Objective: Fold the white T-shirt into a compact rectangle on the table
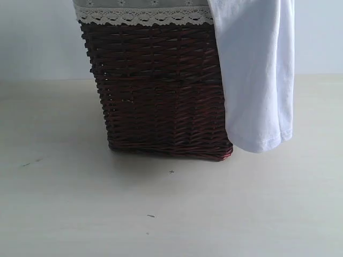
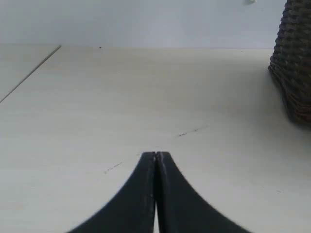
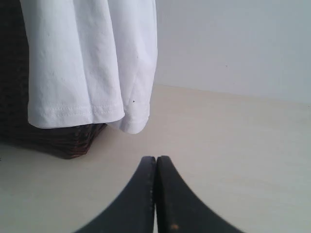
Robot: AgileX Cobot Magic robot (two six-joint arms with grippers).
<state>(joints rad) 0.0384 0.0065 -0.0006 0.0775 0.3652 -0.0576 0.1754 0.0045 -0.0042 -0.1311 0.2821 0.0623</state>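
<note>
My left claw [image 2: 155, 155] is shut tight and holds nothing. My right claw [image 3: 156, 159] is shut tight too, and it is empty as well. Both sit well above the table [image 1: 80, 214].

The white T-shirt [image 1: 260, 75] is not lying on the table yet. It hangs over the side of the brown basket [image 1: 155, 91], on my right side. Its bottom edge comes down near the table, but I cannot tell if it touches.

Here is what I think could go wrong. If I pull the shirt sideways, the cloth may catch on the rough wicker, and the basket could slide or tip over. The shirt hangs in folds, so I might pinch just one layer. Then it could slip out, or land in a messy heap that is hard to fold. And I must open my right claw first, or I would only poke the cloth.

The outside view shows the lace trim [image 1: 144, 17] on top of the basket, but none of my claws. My right wrist view shows the stitched hem [image 3: 73, 110] up close. My left wrist view shows no shirt at all, just bare table and one corner of the basket
</note>
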